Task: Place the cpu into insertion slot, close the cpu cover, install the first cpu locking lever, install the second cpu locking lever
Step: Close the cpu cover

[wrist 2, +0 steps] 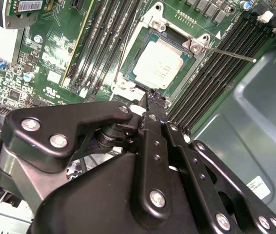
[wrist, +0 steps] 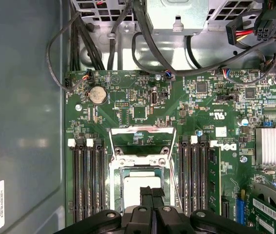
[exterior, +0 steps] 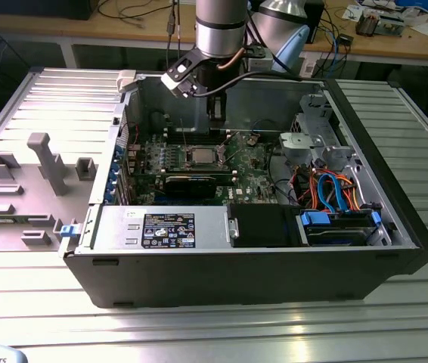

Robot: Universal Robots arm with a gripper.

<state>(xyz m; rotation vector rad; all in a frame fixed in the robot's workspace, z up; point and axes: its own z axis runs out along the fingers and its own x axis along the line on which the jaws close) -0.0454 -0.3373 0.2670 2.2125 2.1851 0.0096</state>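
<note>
Here, in both wrist views, the black metal pincer (wrist 2: 152,100) (wrist: 151,192) has its slim fingers pressed together with nothing between them, and the tips hang over one edge of the cpu (wrist 2: 161,63). The cpu is a flat square with a matte silvery top and faint print too small to read. It lies seated in the insertion slot (wrist 2: 137,51). In the first wrist view the cpu cover (wrist: 143,129), a thin bright steel frame with a square window, is swung open off the chip. A round coin cell (wrist: 97,94) and a finned heat sink (wrist: 274,146) sit on the glossy green motherboard (wrist: 128,92). At the middle of the exterior view, a black-and-white printed label (exterior: 169,230) marks the silver power supply inside the black computer case (exterior: 237,272), which rests on a ribbed aluminium counter (exterior: 199,325).
</note>
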